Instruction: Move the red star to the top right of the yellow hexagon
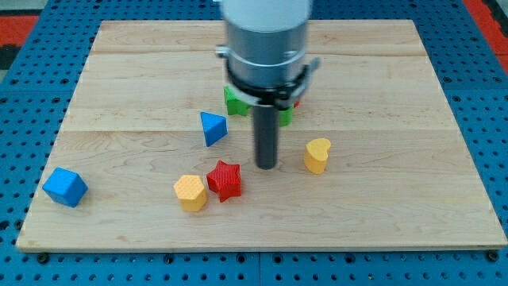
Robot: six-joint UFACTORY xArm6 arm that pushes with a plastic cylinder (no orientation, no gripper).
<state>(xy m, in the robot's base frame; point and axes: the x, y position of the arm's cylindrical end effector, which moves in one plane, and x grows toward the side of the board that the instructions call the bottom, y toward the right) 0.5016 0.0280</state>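
While no writing shows anywhere, the rod's tip (267,166), having no jaws, touches nothing, just right of the red star (225,179), which sits against the yellow hexagon (190,193) on the surface (397,199).

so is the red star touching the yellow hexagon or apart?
Touching, or nearly: the red star sits against the yellow hexagon's right side with no visible gap. My tip is just right of the star, apart.

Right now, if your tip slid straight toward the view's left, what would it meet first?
Probably the red star, near its upper edge; my tip sits just to its right and slightly higher, so it might only graze it.
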